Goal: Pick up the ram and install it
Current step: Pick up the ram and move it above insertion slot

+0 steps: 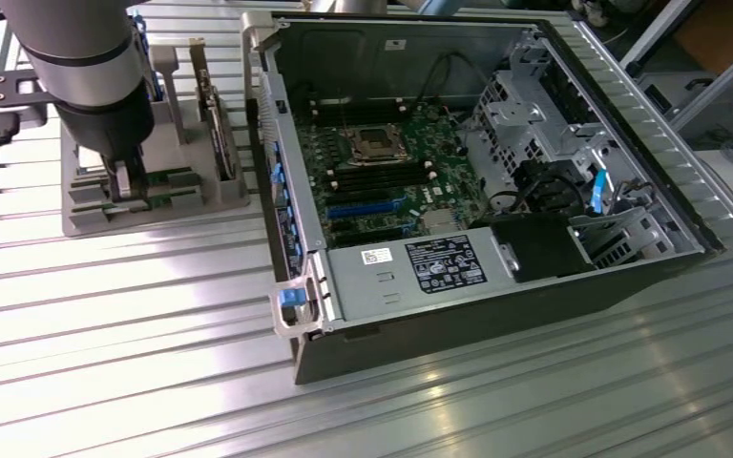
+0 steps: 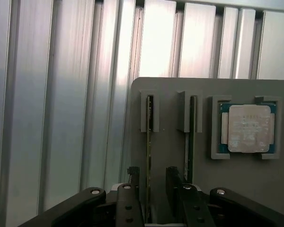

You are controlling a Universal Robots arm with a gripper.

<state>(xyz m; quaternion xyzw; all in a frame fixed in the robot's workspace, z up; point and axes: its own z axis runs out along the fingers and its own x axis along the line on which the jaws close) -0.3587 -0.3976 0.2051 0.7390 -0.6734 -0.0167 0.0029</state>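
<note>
The jaws stand partly open, gripping nothing, one on each side of the ram (image 2: 149, 142), a long narrow green circuit-board stick standing on edge in a slot of the grey holder block (image 2: 170, 142). A second stick (image 2: 192, 132) occupies the neighbouring slot. A square silver processor chip (image 2: 248, 127) lies in the holder's recess. An open black computer case (image 1: 469, 191) stands beside the holder.

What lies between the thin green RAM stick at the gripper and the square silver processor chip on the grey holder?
A second thin board standing on edge in its own slot of the grey holder, seen in the wrist view.
</note>
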